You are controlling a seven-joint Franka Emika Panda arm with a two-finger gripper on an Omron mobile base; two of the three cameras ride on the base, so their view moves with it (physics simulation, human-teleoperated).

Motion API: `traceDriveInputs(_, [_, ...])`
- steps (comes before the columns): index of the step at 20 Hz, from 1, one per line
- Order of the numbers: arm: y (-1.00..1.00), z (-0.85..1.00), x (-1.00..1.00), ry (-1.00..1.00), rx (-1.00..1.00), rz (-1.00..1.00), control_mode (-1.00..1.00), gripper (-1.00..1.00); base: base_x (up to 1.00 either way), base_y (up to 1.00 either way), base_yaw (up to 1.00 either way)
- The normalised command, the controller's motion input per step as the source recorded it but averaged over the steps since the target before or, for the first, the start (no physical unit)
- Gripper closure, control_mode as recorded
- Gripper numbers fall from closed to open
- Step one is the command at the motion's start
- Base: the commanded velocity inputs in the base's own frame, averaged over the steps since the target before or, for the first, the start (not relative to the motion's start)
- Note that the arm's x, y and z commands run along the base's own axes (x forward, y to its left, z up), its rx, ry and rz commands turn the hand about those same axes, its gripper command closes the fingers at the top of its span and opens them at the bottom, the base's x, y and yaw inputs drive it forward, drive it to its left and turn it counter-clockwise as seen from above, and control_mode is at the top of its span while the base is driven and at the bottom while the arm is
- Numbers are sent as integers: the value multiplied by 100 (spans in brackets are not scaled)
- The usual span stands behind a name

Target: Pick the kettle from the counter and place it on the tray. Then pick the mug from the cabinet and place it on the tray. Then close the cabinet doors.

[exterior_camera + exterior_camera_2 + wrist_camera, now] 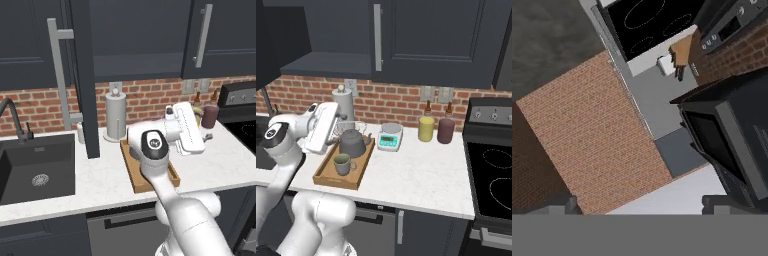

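1. The kettle (352, 143) and the mug (342, 163) both sit inside the wooden tray (326, 176) on the white counter (416, 180). The kettle is at the back of the tray, the mug nearer the front and just beside it. I judge both placing steps done.

2. The cabinet (331, 64) above the tray is open. 1 of the cabinet doors (86, 75) swings out edge-on over the counter, its long grey handle (61, 75) facing the sink (35, 167). Closing looks like the only step left.

3. The gripper (639, 202) has its 2 fingers spread wide and holds nothing. In the hand view it looks sideways toward the brick wall (597, 135) and the stove (657, 25), not toward a door.

4. Risk: the hand hangs just above the tray, so a low swing of the wrist could knock the kettle or tip the mug.

5. Risk: spread fingers could catch on the handle, or push the door near its hinge and leave it ajar.

6. Risk: the paper-towel roll (344, 107) stands just behind the tray and could be struck.
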Motion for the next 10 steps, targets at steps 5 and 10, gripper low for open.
traceDriveInputs(5, [69, 0, -10, 3, -24, -25, -100, -100, 0, 0, 0])
traceDriveInputs(10, [65, 0, 0, 6, -22, -23, -100, -100, 0, 0, 0])
